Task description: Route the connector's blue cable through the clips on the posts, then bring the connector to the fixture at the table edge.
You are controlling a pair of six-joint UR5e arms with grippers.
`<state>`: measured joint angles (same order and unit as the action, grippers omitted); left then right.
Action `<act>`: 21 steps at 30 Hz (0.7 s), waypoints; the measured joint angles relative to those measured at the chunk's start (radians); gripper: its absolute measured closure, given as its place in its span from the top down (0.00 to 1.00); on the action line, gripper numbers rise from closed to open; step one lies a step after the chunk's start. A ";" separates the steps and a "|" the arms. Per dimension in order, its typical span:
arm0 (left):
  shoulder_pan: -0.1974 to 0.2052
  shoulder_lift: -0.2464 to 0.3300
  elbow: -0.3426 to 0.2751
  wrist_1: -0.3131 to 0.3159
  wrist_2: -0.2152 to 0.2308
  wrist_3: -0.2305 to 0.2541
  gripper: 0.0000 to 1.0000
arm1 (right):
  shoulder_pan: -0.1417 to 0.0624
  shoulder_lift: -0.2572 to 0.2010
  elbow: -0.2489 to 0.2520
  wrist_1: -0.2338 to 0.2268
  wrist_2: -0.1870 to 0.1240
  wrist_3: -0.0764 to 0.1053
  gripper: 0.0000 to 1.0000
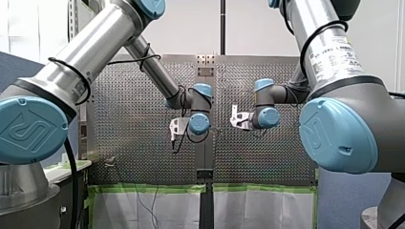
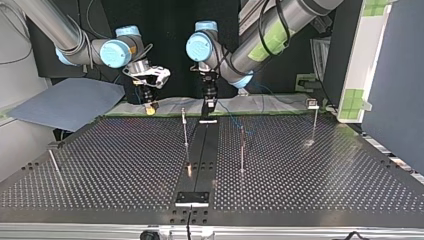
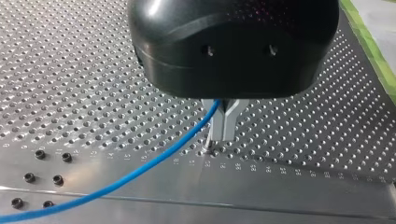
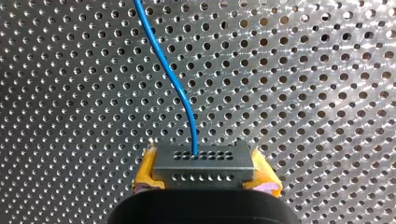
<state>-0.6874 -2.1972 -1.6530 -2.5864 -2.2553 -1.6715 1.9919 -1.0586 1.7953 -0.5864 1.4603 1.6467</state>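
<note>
Connector (image 4: 204, 163) is clamped in my right hand (image 4: 205, 175). The yellow pads (image 4: 145, 173) press on its two short ends, and its face with the rows of small holes points away from the wrist. The blue cable (image 4: 180, 88) leaves one hole in the upper row and runs ahead in a loose S over the perforated tabletop (image 4: 303, 93), passing out of the right wrist view.

My left hand (image 3: 223, 126) is closed too. Its metal fingers (image 3: 229, 122) are pinched together with the cable coming out between them just under the black body. From there the cable drops and sweeps off to one side, hanging over the tabletop (I cannot tell whether it touches). The fingertips sit well above the holes.

In the top view both hands hang at the far edge of the tabletop, near each other but apart, with my right hand toward the view's left. My left hand is over the far end of the dark centre strip (image 2: 202, 145).

Four thin posts show there:
- Two upright ones (image 2: 185, 132) (image 2: 242, 150) stand on either side of the strip.
- One (image 2: 314, 122) stands toward the view's right.
- A leaning one (image 2: 54, 164) is at the view's left.

The clips are too small to make out. A black plate (image 2: 191, 198) lies at the near end of the strip, well apart from the connector.
</note>
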 joint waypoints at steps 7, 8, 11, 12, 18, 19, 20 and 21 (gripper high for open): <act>-0.006 -0.028 0.000 0.014 0.010 -0.003 0.00 | -0.009 0.029 0.000 -0.035 -0.005 -0.010 0.00; -0.007 -0.033 0.000 0.018 0.010 -0.005 0.00 | -0.011 0.036 0.001 -0.041 -0.007 -0.014 0.00; -0.010 -0.039 0.000 0.029 0.011 -0.008 0.00 | -0.015 0.051 0.001 -0.053 -0.015 -0.027 0.00; -0.011 -0.040 0.000 0.032 0.011 -0.009 0.00 | -0.018 0.057 0.001 -0.056 -0.019 -0.033 0.00; -0.012 -0.041 0.000 0.059 0.015 -0.010 0.00 | -0.032 0.074 0.001 -0.070 -0.040 -0.064 0.00; -0.012 -0.041 0.000 0.062 0.019 -0.010 0.00 | -0.034 0.075 0.001 -0.074 -0.046 -0.068 0.00; -0.012 -0.041 0.000 0.067 0.025 -0.010 0.00 | -0.037 0.076 0.001 -0.080 -0.055 -0.072 0.00; -0.012 -0.041 0.000 0.070 0.030 -0.010 0.00 | -0.040 0.077 0.001 -0.084 -0.062 -0.075 0.00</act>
<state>-0.6997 -2.2384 -1.6525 -2.5167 -2.2257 -1.6815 1.9521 -0.9821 1.7959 -0.6706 1.3983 1.5717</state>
